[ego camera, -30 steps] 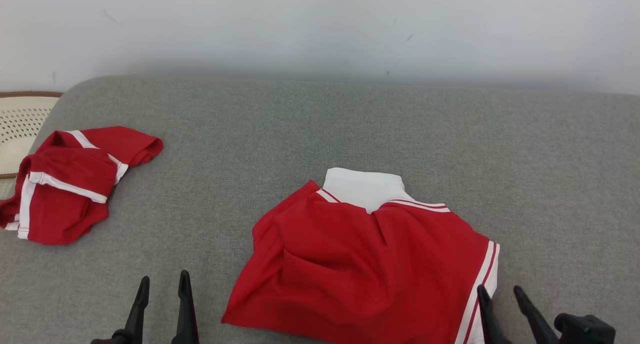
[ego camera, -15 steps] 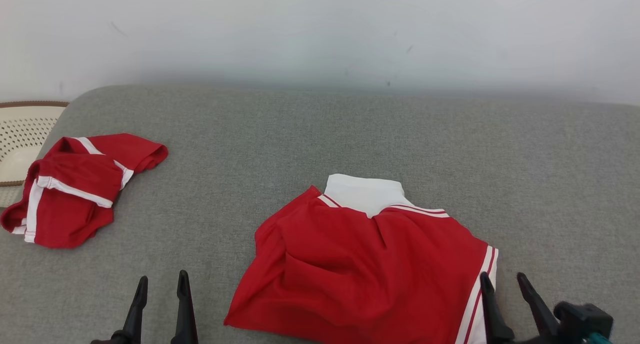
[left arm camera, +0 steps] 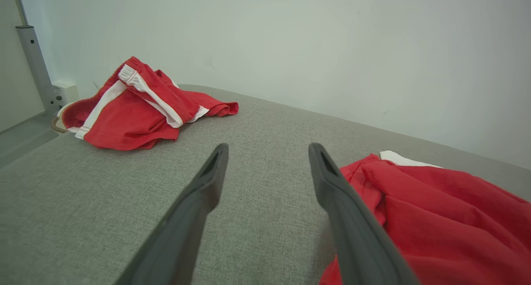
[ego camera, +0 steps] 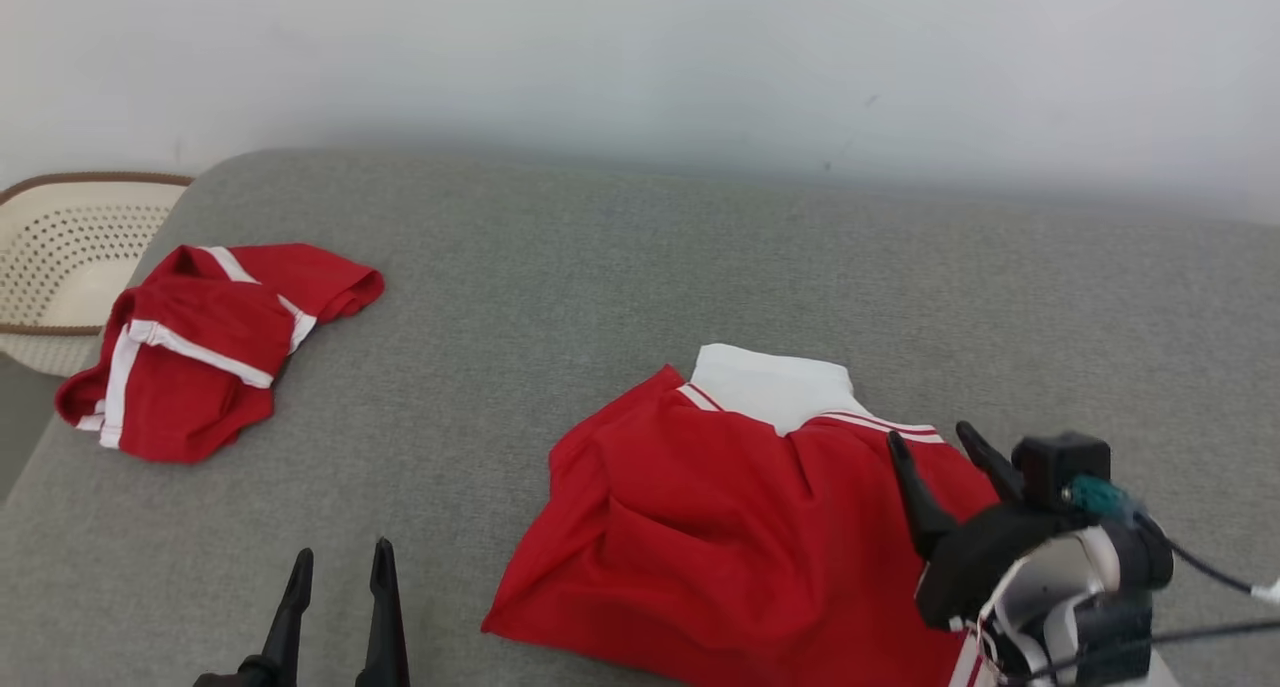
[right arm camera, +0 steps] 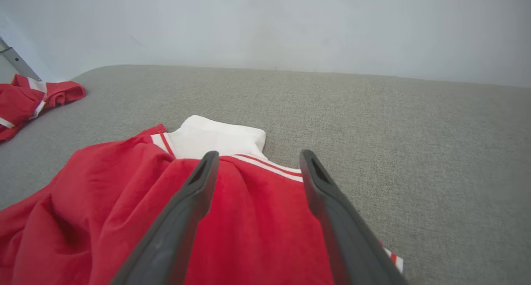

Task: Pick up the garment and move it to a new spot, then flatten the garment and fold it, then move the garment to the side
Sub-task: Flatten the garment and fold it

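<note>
Two long dark fingers of your right gripper [ego camera: 927, 434] are standing well apart and gripping nothing. They are hovering over the right side of the red shirt [ego camera: 720, 537] and pointing toward its white collar [ego camera: 770, 382]. In the right wrist view, that gripper [right arm camera: 259, 154] is framing the striped neckline, with the shirt [right arm camera: 83, 202] spreading beneath the fingers and off to their left. You cannot tell whether the fingertips are touching the cloth.

Your left gripper [ego camera: 342, 550] is also standing open and empty, low over the grey cushion [ego camera: 600, 267], just left of the shirt's near corner. In the left wrist view, its fingers [left arm camera: 269, 146] are pointing across bare cushion, with the shirt [left arm camera: 435, 210] lying just beside the right finger.

Farther out, a second red garment [ego camera: 200, 357] with white stripes is lying crumpled at the cushion's far left corner, well apart from the shirt. It is sitting beside a pale perforated basket [ego camera: 50, 257].

The shirt is lying right of centre on the cushion, rumpled and creased. Its collar is pointing toward the wall [ego camera: 640, 47], and white-and-red stripes are running along its neckline and right edge.
</note>
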